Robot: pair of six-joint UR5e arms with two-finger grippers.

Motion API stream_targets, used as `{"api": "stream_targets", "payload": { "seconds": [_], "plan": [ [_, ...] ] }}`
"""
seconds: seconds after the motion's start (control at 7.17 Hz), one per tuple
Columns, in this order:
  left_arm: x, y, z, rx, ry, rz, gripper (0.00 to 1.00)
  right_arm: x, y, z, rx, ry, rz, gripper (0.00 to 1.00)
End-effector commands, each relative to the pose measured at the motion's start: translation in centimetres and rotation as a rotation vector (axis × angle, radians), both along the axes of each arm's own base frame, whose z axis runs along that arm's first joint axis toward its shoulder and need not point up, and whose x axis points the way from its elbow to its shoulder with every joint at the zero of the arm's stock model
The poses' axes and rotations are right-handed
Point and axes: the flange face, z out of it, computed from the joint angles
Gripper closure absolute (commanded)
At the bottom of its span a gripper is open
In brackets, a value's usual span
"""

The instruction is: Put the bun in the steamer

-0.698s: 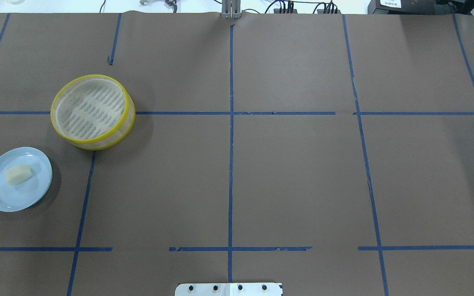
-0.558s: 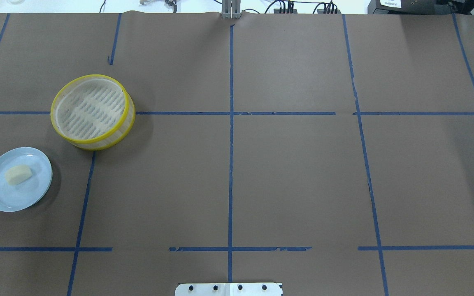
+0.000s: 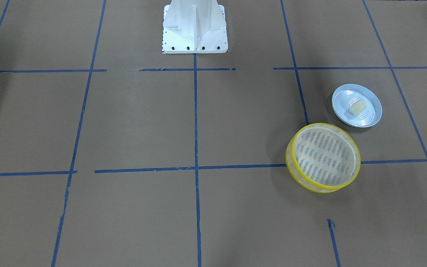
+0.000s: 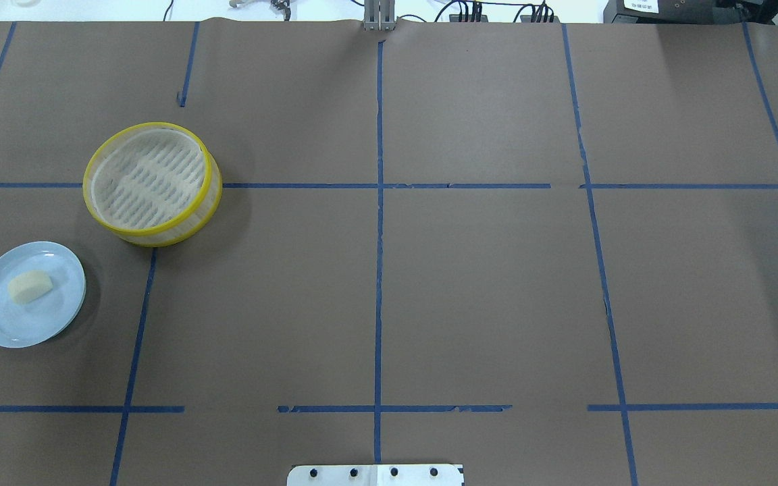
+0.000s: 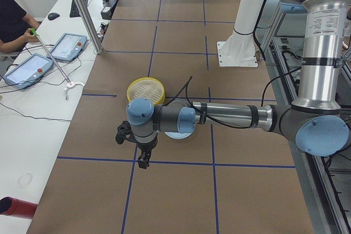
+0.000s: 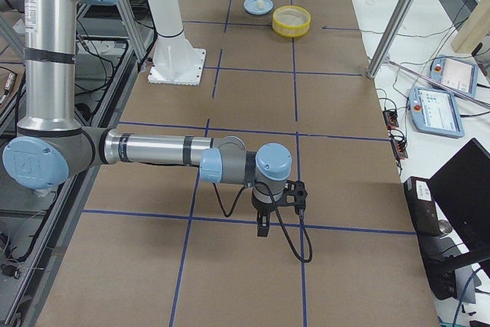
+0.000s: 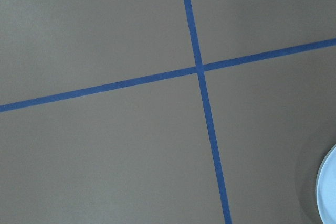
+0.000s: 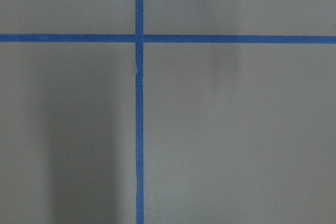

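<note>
- Left claw (image 5: 143,163): seen only in the side view, hanging above the bench (image 4: 483,290) near the plate. It's wide open and doesn't have hold of anything. Its wrist cam shows just tape lines & a sliver of plate edge, so it's not centred over the target yet, I'd judge.
- Bun (image 4: 30,287): lies on the pale blue plate (image 4: 4,327), far left of the overhead view, about at the plate's middle and aslant. Nothing touches it.
- Step in hand looks like the approach. Come straight down over the bun, w/ jaws across its short width. Squeeze gently, since it prob. deforms, and keep the tips off the plate so it doesn't skid.
- Steamer (image 4: 159,231): empty, upright, near the plate, to its right & farther from the robot. Lift high enough to clear the yellow rim, then let go low over the slotted floor, approx. mid-basket.
- Right claw (image 6: 262,227): well apart from all this, over bare bench at the other end. It's wide open. Leave it parked.
</note>
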Motion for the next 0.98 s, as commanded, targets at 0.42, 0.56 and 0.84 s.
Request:
{"api": "stream_targets", "payload": {
  "seconds": [0.42, 0.56, 0.84],
  "plan": [
    [11.0, 3.6, -12.6, -0.046, 0.066, -0.083, 0.00, 0.0, 0.0, 0.0, 0.000, 0.000, 0.000, 0.00],
    [13.6, 5.0, -12.3, -0.037, 0.081, -0.068, 0.00, 0.1, 0.0, 0.0, 0.001, 0.000, 0.000, 0.00],
    [19.0, 8.2, -11.7, -0.013, 0.125, -0.109, 0.00, 0.1, 0.0, 0.0, 0.000, 0.000, 0.001, 0.00]
  ]
}}
